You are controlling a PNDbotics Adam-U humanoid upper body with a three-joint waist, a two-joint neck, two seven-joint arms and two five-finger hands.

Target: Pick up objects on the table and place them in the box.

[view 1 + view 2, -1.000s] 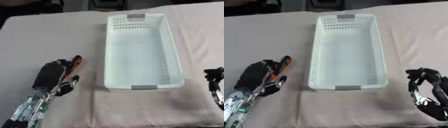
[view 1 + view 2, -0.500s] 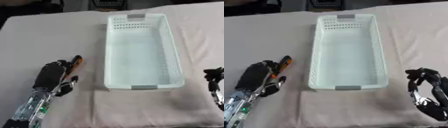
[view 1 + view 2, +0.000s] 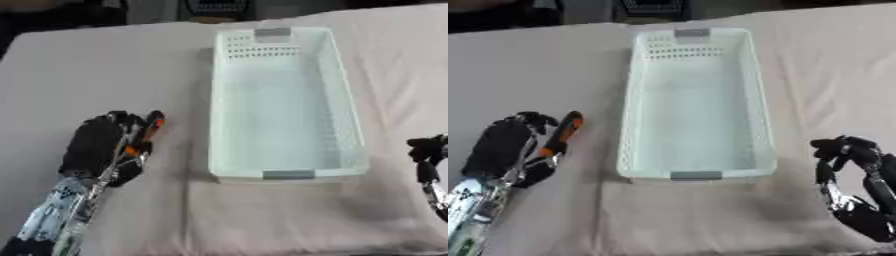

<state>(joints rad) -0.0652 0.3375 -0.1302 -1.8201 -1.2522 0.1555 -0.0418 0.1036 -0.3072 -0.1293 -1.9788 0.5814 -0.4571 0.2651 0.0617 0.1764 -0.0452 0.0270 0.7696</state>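
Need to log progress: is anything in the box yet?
No, the white box is empty; the orange-handled tool lies on the table by the left hand.

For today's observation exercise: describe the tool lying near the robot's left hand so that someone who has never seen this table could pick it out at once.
Start at the long white basket in the middle of the cloth-covered table. To its left is the robot's left hand, and beside the fingers lies a slim tool. Its orange and black handle makes it the only brightly coloured thing on the table.
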